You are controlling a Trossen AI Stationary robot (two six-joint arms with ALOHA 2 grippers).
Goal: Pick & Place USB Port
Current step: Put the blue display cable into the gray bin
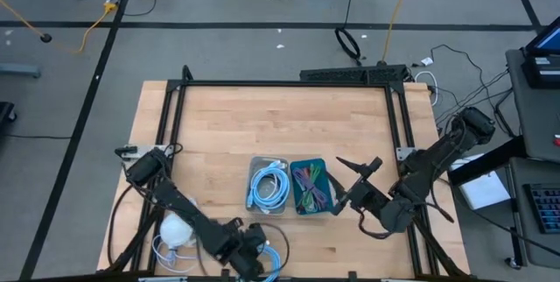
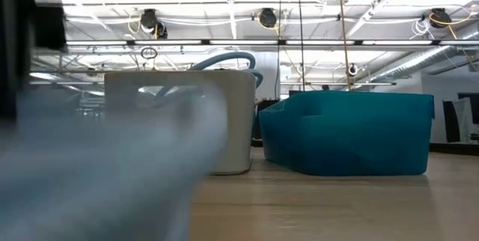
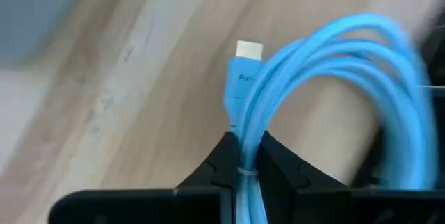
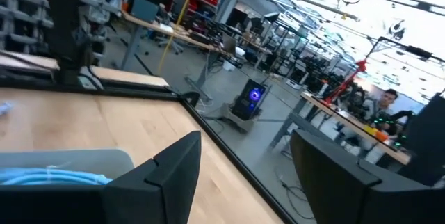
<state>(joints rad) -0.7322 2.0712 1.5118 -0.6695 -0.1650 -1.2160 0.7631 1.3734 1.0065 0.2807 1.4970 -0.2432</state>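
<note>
Gripping a coiled light-blue USB cable (image 3: 327,92) at the tabletop's (image 1: 227,124) near edge, left gripper (image 3: 245,160) jaws closed on the cord just below its white-tipped plug (image 3: 247,49), likely for lifting toward the white rectangular bin (image 1: 269,184). Right gripper (image 4: 243,161) waits beside the teal bin (image 1: 310,186), jaws open, empty.

Left claw (image 3: 245,160) pinched closed near the table's front; right claw (image 4: 245,175) spread.
</note>
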